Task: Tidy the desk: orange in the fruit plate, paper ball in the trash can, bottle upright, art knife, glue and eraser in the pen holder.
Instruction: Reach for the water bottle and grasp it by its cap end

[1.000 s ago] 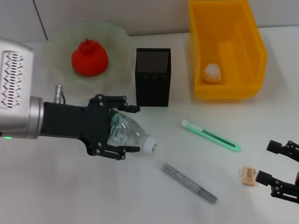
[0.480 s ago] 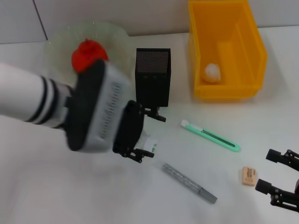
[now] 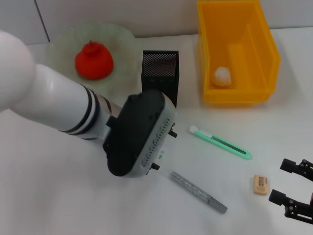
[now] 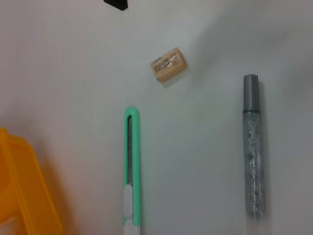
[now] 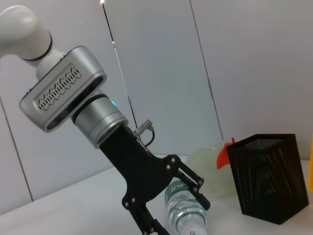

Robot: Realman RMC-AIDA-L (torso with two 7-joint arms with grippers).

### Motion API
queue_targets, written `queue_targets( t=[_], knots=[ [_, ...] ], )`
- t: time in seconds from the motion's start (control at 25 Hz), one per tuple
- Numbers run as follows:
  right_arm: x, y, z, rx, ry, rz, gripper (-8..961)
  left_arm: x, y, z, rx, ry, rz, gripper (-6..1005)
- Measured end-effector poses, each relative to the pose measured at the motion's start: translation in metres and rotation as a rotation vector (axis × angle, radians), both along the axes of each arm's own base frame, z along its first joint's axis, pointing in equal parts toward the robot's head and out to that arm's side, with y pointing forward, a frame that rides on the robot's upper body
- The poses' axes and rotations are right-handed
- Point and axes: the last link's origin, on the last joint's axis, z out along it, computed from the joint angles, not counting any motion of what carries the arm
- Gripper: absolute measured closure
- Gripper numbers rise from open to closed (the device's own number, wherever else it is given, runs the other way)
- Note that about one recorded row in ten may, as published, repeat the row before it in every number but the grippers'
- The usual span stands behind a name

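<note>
In the right wrist view my left gripper (image 5: 183, 215) is open over the clear plastic bottle (image 5: 188, 213), which lies on the table. In the head view the left wrist (image 3: 139, 134) hides that bottle. The orange (image 3: 94, 61) lies in the pale green fruit plate (image 3: 58, 49). The paper ball (image 3: 222, 76) rests in the yellow trash can (image 3: 264, 54). On the table lie the green art knife (image 3: 220, 142), the grey glue stick (image 3: 198, 192) and the tan eraser (image 3: 260, 184). The black mesh pen holder (image 3: 160, 81) stands behind the left wrist. My right gripper (image 3: 293, 188) is open beside the eraser.
The left wrist view looks down on the eraser (image 4: 168, 64), art knife (image 4: 132, 166), glue stick (image 4: 254, 147) and a corner of the trash can (image 4: 19, 191). The left forearm (image 3: 54, 100) crosses the table's left half.
My left arm has rolled over and swung right over the bottle, so its wrist now covers the bottle in the head view. The right gripper has barely moved.
</note>
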Motion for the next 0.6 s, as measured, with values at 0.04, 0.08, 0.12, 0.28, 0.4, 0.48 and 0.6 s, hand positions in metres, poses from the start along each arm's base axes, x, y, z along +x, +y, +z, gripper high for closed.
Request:
queue_targets(
  t=[0.04,0.08,0.12,0.28,0.4,0.48,0.6],
  knots=[
    [0.0,0.0,0.001,0.004,0.0,-0.002,114,0.0,0.0,-0.003,0.007,0.015,-0.003,193],
    [0.0,0.0,0.001,0.004,0.0,-0.002,114,0.0,0.0,-0.004,0.015,0.024,-0.003,194],
    [0.001,0.0,0.001,0.006,0.0,-0.003,114,-0.001,0.001,-0.005,0.021,0.032,-0.002,194],
    [0.001,0.0,0.001,0.006,-0.001,-0.004,114,-0.002,0.0,-0.009,0.036,0.061,-0.006,196],
    [0.001,0.0,0.001,0.006,-0.001,-0.004,114,-0.002,0.0,-0.011,0.045,0.07,-0.011,197],
    [0.001,0.0,0.001,0.007,-0.002,-0.004,114,-0.002,0.0,-0.011,0.046,0.071,-0.008,198],
    [0.001,0.0,0.001,0.007,-0.002,-0.004,114,-0.003,0.0,-0.013,0.054,0.085,-0.012,200]
  ],
)
